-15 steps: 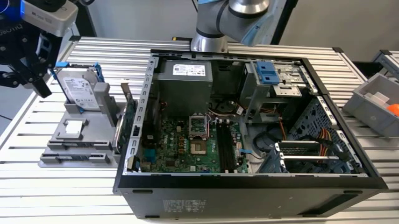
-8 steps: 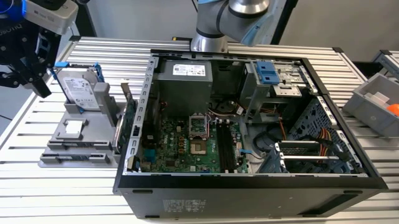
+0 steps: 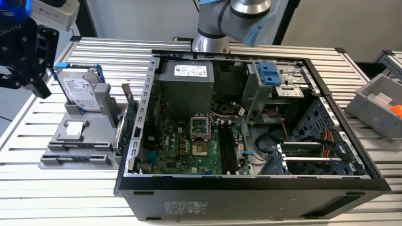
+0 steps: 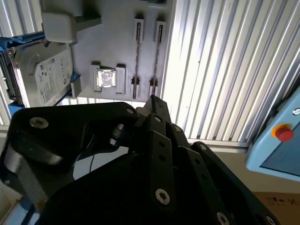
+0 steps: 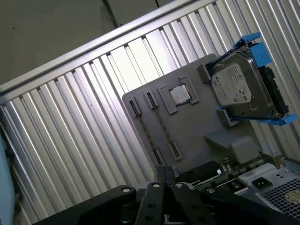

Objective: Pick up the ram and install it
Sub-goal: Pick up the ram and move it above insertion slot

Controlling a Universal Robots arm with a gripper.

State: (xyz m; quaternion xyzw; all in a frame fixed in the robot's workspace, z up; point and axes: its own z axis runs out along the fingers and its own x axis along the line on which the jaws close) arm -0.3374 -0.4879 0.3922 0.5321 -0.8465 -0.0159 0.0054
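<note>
Step in hand, as I read it: approach for the pick, nothing lifted yet. Hand (image 3: 26, 87) hovers at 11 o'clock of the grey holder tray (image 3: 56, 141) in the exterior view; its fingers look closed with nothing between them. The ram (image 4: 137, 58) stands edge-on between clips in the tray's slot, a thin dark strip in the second wrist view, beside the chip pocket and well apart from the hard drive (image 3: 80, 89). Gripping it likely calls for square alignment on that narrow edge. The tray is matte moulded plastic and the counter (image 3: 63, 188) is ribbed aluminium. Open case (image 3: 251, 188) sits at the tray's 3 o'clock, with long black slots (image 3: 226, 148) on its green board.
</note>
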